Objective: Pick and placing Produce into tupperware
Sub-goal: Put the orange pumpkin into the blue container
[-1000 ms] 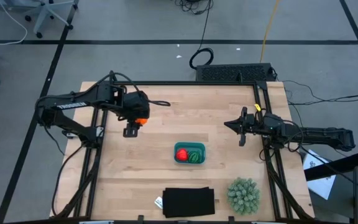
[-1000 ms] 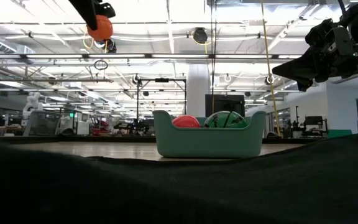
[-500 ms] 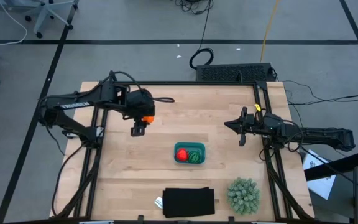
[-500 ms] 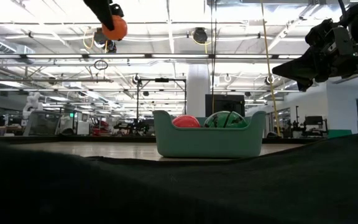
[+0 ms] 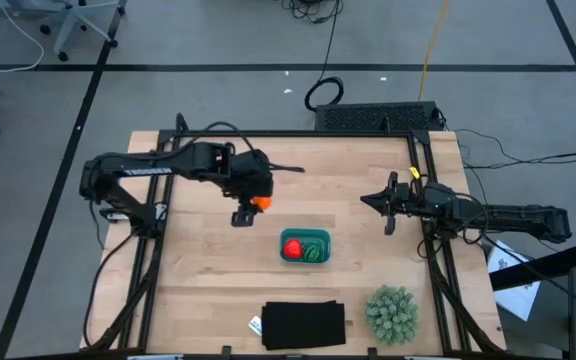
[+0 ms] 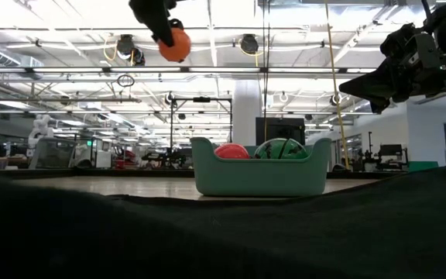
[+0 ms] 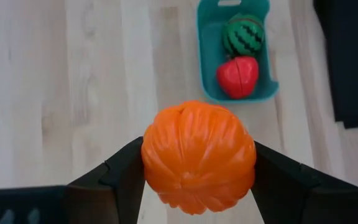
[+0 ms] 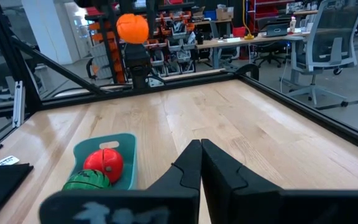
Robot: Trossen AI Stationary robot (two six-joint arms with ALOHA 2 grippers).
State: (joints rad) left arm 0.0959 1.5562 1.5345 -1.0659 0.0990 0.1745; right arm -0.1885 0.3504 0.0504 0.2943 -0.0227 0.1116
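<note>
Left gripper (image 7: 197, 180) fingers were clamped either side of the orange round one (image 7: 198, 156), carried high above the table; right gripper (image 8: 201, 163) fingers were pressed together, holding nothing, parked over the right side of the table.

What changed: over the last second the left arm swung the orange fruit rightward across the table; a second ago it hung well left of the tupperware (image 5: 305, 246), half a second ago it was closer, at this moment it sat just left of and slightly far of the container in the high view; low view agreed, fruit tracked rightward along the top edge toward the tub with a slight drop in height. Grip width looked the same throughout; no slip of the fruit between the fingers.

Meaning for the task: red one (image 5: 292, 246) and dark green round one (image 5: 314, 251) were already in the tupperware, red on the left, green on the right; the orange was the last piece, so this was the transport leg of the final pick-and-place; my read, roughly most of the way done, remaining work being centre over the tub, lower, release.

Unchanged against the earlier frames: right arm, tupperware and both fruits inside it; black flat rectangle (image 5: 304, 324) and spiky plant ball (image 5: 392, 313) at the near edge likewise.
</note>
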